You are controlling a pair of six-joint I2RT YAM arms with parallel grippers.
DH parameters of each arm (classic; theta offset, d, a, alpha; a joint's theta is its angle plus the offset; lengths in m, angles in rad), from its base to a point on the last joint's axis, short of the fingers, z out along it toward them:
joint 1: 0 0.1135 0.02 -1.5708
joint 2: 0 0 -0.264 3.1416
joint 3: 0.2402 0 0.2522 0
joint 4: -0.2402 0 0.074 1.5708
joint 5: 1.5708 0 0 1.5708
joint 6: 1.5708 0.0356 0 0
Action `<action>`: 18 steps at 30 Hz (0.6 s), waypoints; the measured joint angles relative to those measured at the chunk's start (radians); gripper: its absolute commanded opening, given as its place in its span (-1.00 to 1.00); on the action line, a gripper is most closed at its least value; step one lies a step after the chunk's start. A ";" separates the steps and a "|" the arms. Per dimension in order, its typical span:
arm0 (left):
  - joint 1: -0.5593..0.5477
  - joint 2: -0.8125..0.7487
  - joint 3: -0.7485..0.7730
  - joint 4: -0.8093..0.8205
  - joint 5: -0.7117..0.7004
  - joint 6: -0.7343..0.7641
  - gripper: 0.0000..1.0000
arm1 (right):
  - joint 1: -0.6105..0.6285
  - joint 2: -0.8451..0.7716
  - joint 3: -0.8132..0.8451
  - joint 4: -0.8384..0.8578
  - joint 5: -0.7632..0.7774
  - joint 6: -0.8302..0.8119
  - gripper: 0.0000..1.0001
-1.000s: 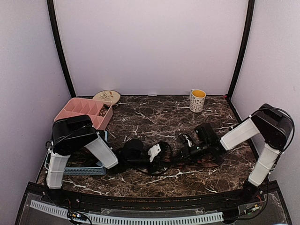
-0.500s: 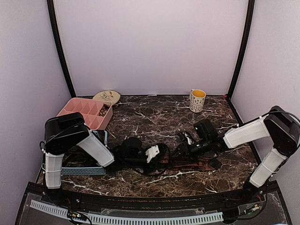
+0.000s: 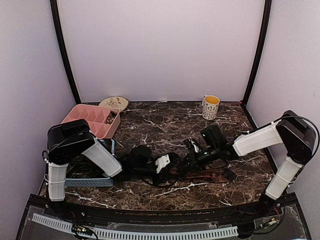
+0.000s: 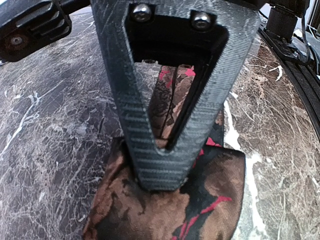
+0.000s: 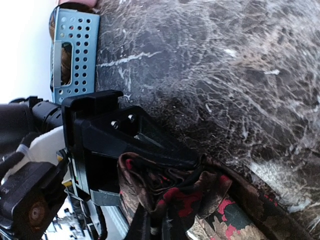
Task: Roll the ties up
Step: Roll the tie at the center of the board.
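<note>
Left wrist: left tool point(image 4: 165, 145) pinches tie point(image 4: 212, 200); right tool point(image 3: 190, 157) half-hidden, state unclear.

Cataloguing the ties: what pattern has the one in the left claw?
Brown figured tie with black and red splashes; clearest in left wrist view.

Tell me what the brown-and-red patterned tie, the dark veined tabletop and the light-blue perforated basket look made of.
The brown-and-red patterned tie: woven fabric, satin sheen; it folds and bunches softly. The dark veined tabletop: polished marble or a marble-look laminate; white veins, glossy. The light-blue perforated basket: probably moulded plastic, possibly painted metal; matt wall with even rows of holes.
</note>
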 measured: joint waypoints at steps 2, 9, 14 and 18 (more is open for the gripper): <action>0.002 0.000 0.000 -0.001 0.004 0.000 -0.15 | -0.002 -0.001 -0.003 0.003 0.000 -0.004 -1.00; 0.004 -0.011 -0.004 -0.019 0.006 -0.016 0.41 | -0.019 -0.003 -0.061 0.039 0.001 -0.035 -1.00; 0.005 -0.018 -0.007 -0.034 0.010 -0.028 0.60 | -0.060 -0.022 -0.121 0.056 0.001 -0.073 -1.00; 0.003 -0.018 -0.007 -0.021 0.030 -0.047 0.75 | -0.084 -0.026 -0.164 0.036 0.031 -0.103 -1.00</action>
